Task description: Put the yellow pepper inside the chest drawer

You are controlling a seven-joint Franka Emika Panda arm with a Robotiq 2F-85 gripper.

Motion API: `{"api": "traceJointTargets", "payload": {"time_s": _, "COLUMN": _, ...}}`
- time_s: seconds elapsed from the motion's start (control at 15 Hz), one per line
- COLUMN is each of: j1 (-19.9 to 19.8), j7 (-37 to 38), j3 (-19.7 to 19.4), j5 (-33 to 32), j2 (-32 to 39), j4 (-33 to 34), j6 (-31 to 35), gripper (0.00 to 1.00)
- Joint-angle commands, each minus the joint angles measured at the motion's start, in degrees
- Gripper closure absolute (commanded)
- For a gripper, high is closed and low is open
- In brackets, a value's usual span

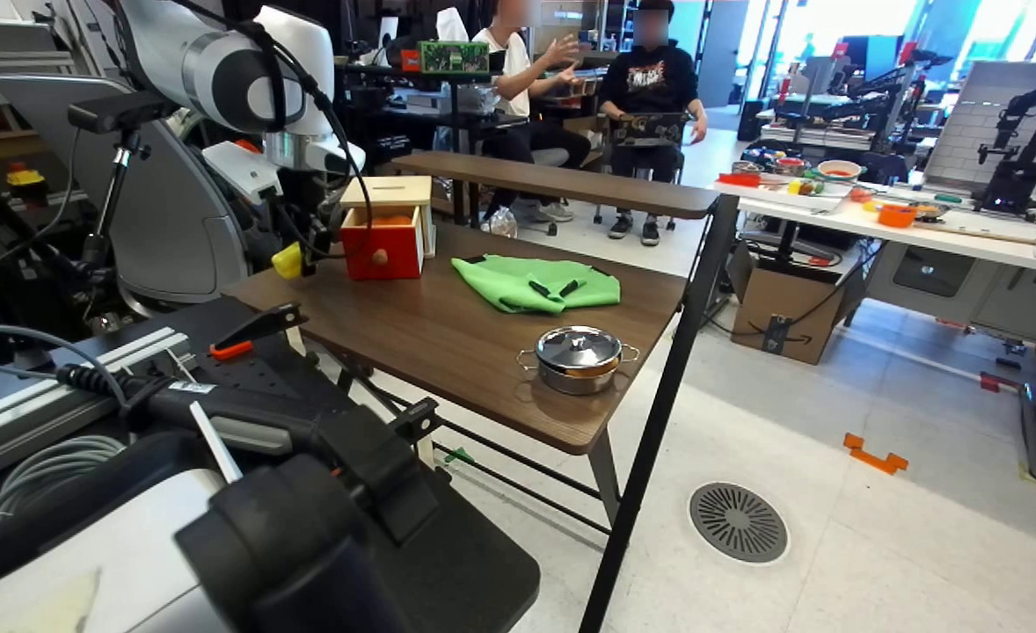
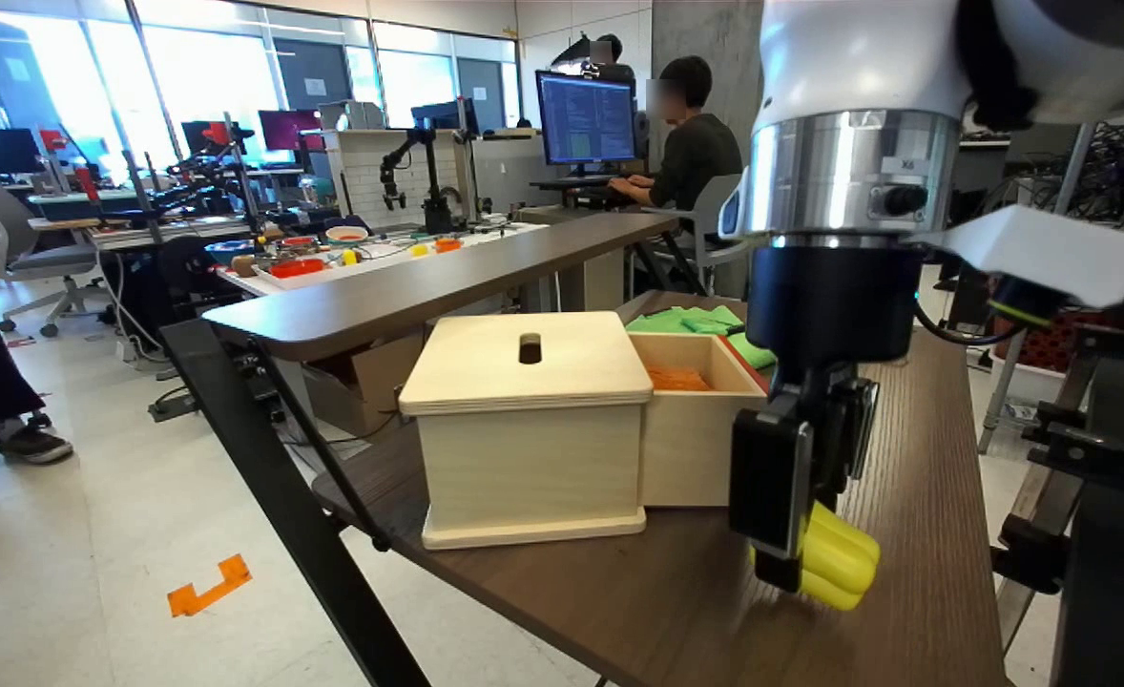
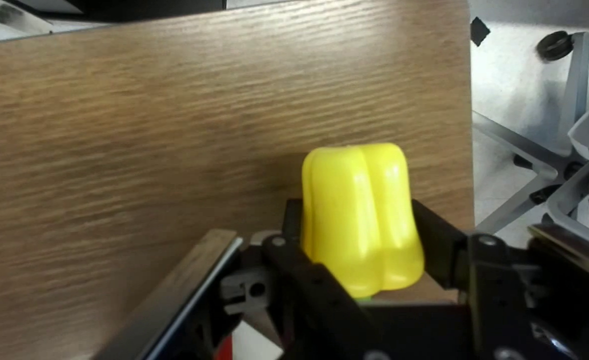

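In an exterior view your bench [image 1: 430, 338] bears the chest drawer [image 1: 401, 248], pulled out, green cloth [image 1: 518, 280] at its 4 o'clock, then a lidded pot [image 1: 577, 359]; two people [image 1: 654, 92] sit toward 1. Your end effector [image 3: 358, 225], parted to pepper width, clamps the yellow pepper [image 3: 363, 215] at the chest drawer's 8 o'clock. Wrist view: the pepper's long axis runs roughly 12 to 6, green showing at 6.

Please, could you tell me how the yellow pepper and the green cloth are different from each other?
The yellow pepper is glossy and rounded, while the green cloth is spread out and creased. The pepper is clearly smaller than the cloth. The claw grips the pepper, whereas the cloth lies on the table. Both are outside the open chest drawer.
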Motion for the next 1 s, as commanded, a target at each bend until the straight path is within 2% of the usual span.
{"api": "traceJointTargets", "payload": {"time_s": 0.0, "j1": -0.08, "j7": 1.68, "j3": -1.6, "j5": -1.58, "j2": -5.23, "j4": -0.88, "j6": -2.23, "gripper": 0.73}}
{"api": "traceJointTargets", "payload": {"time_s": 0.47, "j1": -2.2, "j7": 1.06, "j3": -2.46, "j5": -1.76, "j2": -11.99, "j4": -1.9, "j6": -2.56, "gripper": 0.73}}
{"api": "traceJointTargets", "payload": {"time_s": 0.93, "j1": -4.29, "j7": 2.65, "j3": -4.76, "j5": -1.67, "j2": -12.82, "j4": -1.26, "j6": -1.85, "gripper": 0.73}}
